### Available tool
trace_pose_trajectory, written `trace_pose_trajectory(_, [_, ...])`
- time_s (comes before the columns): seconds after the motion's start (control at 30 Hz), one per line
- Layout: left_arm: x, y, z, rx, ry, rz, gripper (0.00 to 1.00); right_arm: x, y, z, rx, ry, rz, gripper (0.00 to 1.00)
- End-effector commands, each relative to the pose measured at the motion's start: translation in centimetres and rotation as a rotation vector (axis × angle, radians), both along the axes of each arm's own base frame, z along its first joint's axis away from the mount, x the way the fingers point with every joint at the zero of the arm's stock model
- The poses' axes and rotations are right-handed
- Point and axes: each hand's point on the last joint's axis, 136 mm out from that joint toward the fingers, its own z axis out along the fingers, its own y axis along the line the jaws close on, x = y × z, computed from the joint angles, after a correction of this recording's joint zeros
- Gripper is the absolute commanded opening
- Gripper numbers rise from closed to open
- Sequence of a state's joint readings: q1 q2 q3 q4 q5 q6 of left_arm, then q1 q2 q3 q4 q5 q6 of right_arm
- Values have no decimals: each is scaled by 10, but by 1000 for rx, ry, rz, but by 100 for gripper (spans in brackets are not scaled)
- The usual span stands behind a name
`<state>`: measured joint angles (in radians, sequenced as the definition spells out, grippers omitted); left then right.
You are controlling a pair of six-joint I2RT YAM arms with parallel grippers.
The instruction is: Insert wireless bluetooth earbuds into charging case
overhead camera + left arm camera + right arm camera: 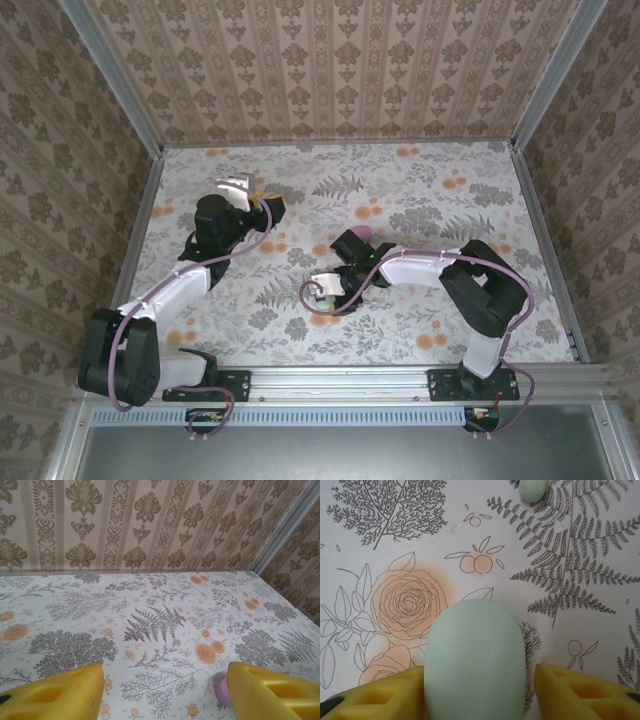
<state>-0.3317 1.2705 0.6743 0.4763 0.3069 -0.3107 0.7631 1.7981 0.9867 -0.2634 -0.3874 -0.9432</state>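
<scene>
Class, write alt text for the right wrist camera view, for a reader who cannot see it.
A mint oval case lies on the floral table between the two yellow fingers of the right gripper, with a gap showing beside the finger on the picture's right. A tiny pale mint earbud sits apart at the top edge.

Whole tabletop is wrapped in a white paper-like table cover point(420, 190) printed with grey ferns, leafy sprigs and orange roses, lying flat right up to the walls. The three walls point(340, 70) around it wear beige wallpaper with brown damask motifs in vertical stripes. A bare silvery metal post point(112, 75) runs up the back-left corner, and a matching one point(558, 75) up the back-right. Along the near edge sits a slotted aluminium rail point(340, 385), with a dark grey panel point(340, 450) just below it.
</scene>
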Motion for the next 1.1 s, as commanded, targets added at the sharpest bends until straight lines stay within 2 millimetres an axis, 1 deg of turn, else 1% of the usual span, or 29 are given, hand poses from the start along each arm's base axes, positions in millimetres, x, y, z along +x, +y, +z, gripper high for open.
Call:
trace_pose_trajectory(0.0, [3, 0, 5, -9, -24, -11, 67, -8, 0, -3, -22, 37, 25, 53])
trace_pose_trajectory(0.07, [3, 0, 3, -11, -18, -11, 67, -9, 0, -3, -22, 50, 24, 51])
trace_pose_trajectory(0.2, [4, -1, 3, -17, -16, -14, 67, -6, 1, -3, -20, 53, -6, 44])
trace_pose_trajectory(0.27, [4, -1, 4, -18, -18, -17, 66, -1, 3, 2, -9, 48, -37, 42])
trace_pose_trajectory(0.33, [4, -1, 5, -18, -25, -21, 66, 5, 7, 13, 23, 51, -85, 39])
trace_pose_trajectory(0.4, [3, -2, 6, -18, -27, -25, 66, 11, 10, 28, 77, 60, -138, 37])
trace_pose_trajectory(0.5, [3, -5, 11, -19, -41, -43, 66, 25, 13, 63, 197, 91, -247, 36])
trace_pose_trajectory(0.53, [3, -6, 13, -19, -50, -52, 66, 31, 12, 75, 239, 95, -284, 34])
trace_pose_trajectory(0.67, [0, -14, 26, -38, -74, -106, 65, 49, 2, 122, 392, 105, -372, 33])
trace_pose_trajectory(0.73, [-3, -24, 35, -57, -75, -170, 65, 60, -7, 144, 474, 106, -420, 33])
trace_pose_trajectory(0.87, [-13, -49, 51, -108, -35, -305, 66, 81, -24, 180, 579, 75, -507, 34])
trace_pose_trajectory(0.97, [-19, -71, 57, -141, 110, -402, 69, 93, -34, 201, 628, 28, -548, 34])
trace_pose_trajectory(1.07, [-25, -92, 60, -162, 261, -505, 69, 102, -40, 215, 654, -39, -581, 35])
